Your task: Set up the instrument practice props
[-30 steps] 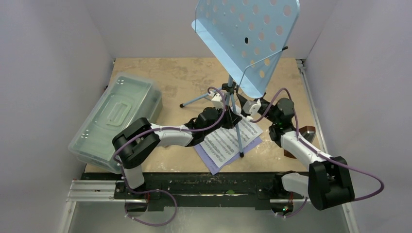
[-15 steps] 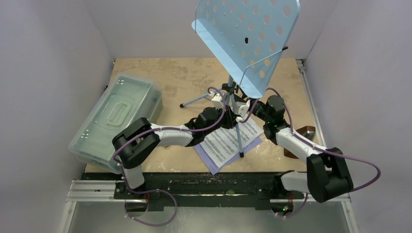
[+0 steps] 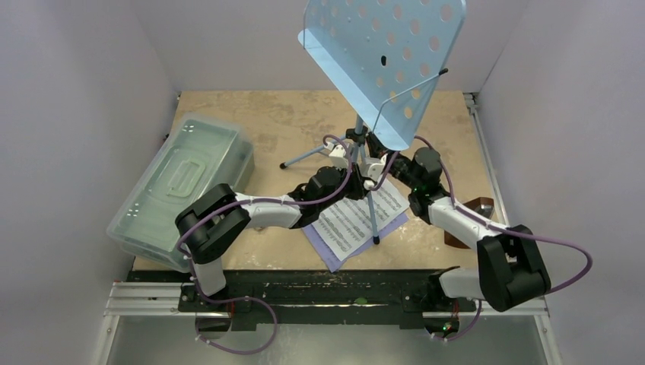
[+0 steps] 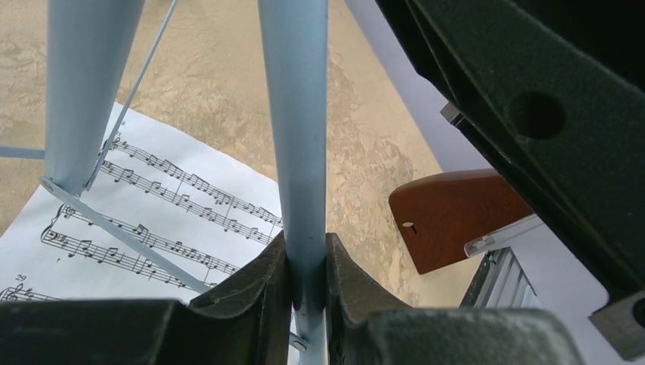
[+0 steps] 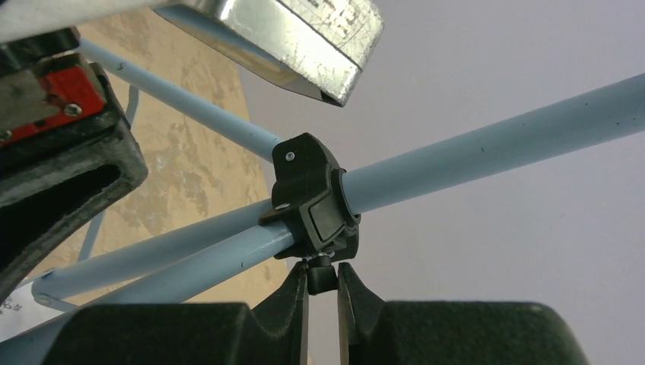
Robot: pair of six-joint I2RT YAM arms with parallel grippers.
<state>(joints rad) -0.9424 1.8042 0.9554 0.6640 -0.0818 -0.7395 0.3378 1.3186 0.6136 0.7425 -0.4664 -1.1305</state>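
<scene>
Beige mottled bench [image 3: 258,122], pale walls closing it in on three sides. Sheet-music pages [image 3: 356,220] are lying at the middle of the near edge, a white sheet over a lilac sheet [image 3: 328,262], with one foot of the music stand [image 3: 384,61] resting on them. Left gripper [image 4: 306,262] is clamping a light-blue stand tube [image 4: 293,114], fingers nearly together and the tube filling the gap. Right gripper [image 5: 323,268] is pinching the small knob [image 5: 322,280] under the black clamp collar [image 5: 312,190], jaws almost closed on it. Both arms are crowding the tripod hub from either side, beneath the overhanging perforated desk. Brown metronome [image 4: 456,217] is sitting at the right edge, partly hidden behind the right forearm. Clear lidded box [image 3: 179,179] is lying along the left edge, well apart from the stand.
</scene>
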